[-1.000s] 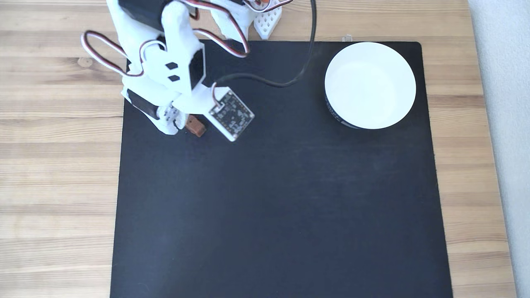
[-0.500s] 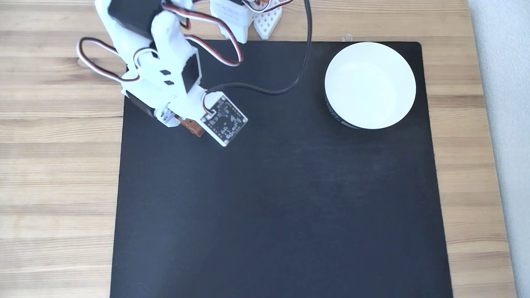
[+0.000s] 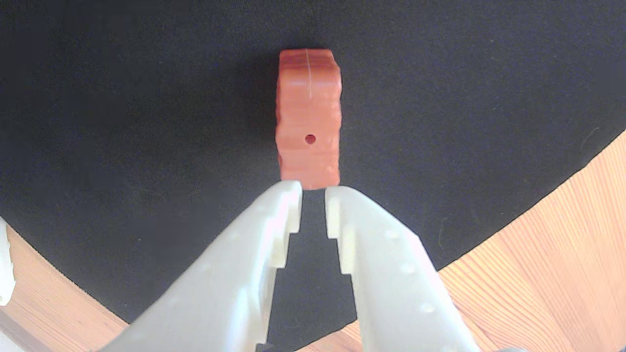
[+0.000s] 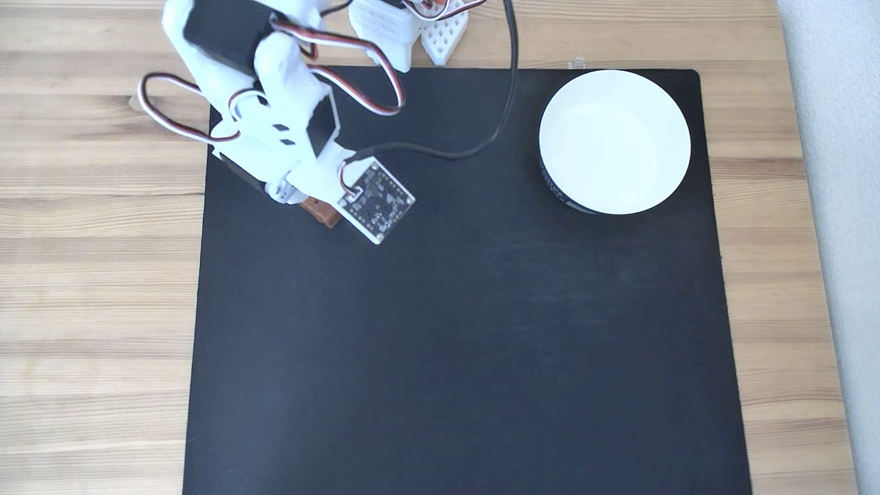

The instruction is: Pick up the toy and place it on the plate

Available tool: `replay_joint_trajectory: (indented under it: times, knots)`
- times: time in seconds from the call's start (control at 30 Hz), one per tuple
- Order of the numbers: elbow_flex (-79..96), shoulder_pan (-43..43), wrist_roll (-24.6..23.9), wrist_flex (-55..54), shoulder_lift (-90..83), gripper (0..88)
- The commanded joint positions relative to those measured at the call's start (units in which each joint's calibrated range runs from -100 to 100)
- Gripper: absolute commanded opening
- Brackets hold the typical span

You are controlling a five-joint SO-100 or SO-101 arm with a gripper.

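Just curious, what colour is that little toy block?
Reddish-brown, with a tiny dark dot; the toy shows best in the wrist view.

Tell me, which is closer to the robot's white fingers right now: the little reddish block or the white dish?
The reddish block, right at the fingers' tips in the wrist view; the white dish sits across the black mat.
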Motion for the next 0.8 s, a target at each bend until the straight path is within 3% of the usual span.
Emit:
replay_joint_trajectory:
  times: [0.0, 0.27, 0.33, 0.37, 0.43, 0.77]
  knots:
    - [-1.7, 0.0, 0.1, 0.1, 0.0, 2.6]
    - [-1.9, 0.1, 0.1, 0.3, 0.0, 4.1]
    - [-2.0, 0.1, 0.1, 0.5, 0.0, 11.8]
    - [-1.7, 0.0, 0.6, 1.2, 0.0, 23.4]
    - [-2.2, 0.0, 0.7, 3.1, 0.0, 31.5]
    - [-2.5, 0.0, 0.4, 3.9, 0.0, 32.2]
